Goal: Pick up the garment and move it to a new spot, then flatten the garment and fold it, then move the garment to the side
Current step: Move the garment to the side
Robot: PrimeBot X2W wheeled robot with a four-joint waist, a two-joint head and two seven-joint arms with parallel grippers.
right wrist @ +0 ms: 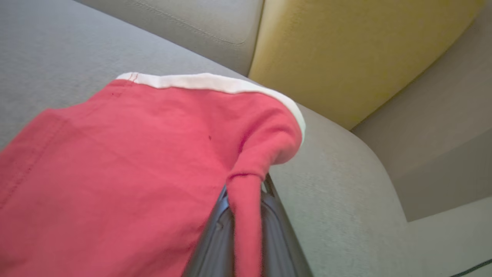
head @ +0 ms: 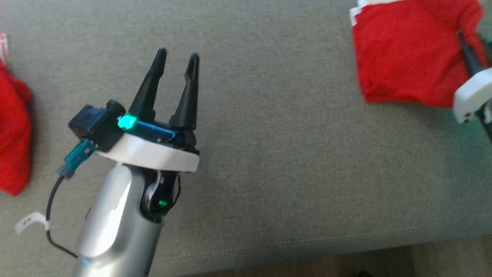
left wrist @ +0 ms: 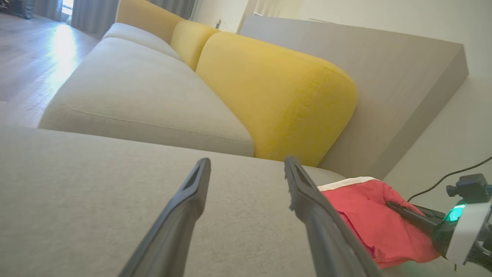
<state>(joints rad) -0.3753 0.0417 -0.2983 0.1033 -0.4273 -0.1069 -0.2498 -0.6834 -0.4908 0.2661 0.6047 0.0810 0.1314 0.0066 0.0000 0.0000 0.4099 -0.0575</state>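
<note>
The red garment [head: 403, 50] lies on the grey sofa seat [head: 288, 154], at the far right of the head view. It is partly flat, and a white trim [right wrist: 200, 80] runs along its far edge. The right pincer [head: 461, 38] is clamped on the garment's right edge. In the right wrist view a narrow fold of red cloth is pinched between the two dark fingers [right wrist: 215, 238], and the cloth rises into a small hump just beyond them.

The left pincer [head: 178, 54] hovers over bare seat fabric left of centre. Its jaws are spread apart and grip nothing, and it is well apart from the garment. A green light glows at its base.

A second red cloth [head: 13, 127] lies bunched at the left edge of the head view, away from both pincers. Beyond the seat, the left wrist view shows a yellow back cushion [left wrist: 276, 96], with the garment lying near its right end. A wooden floor [left wrist: 27, 57] shows at the far left.
</note>
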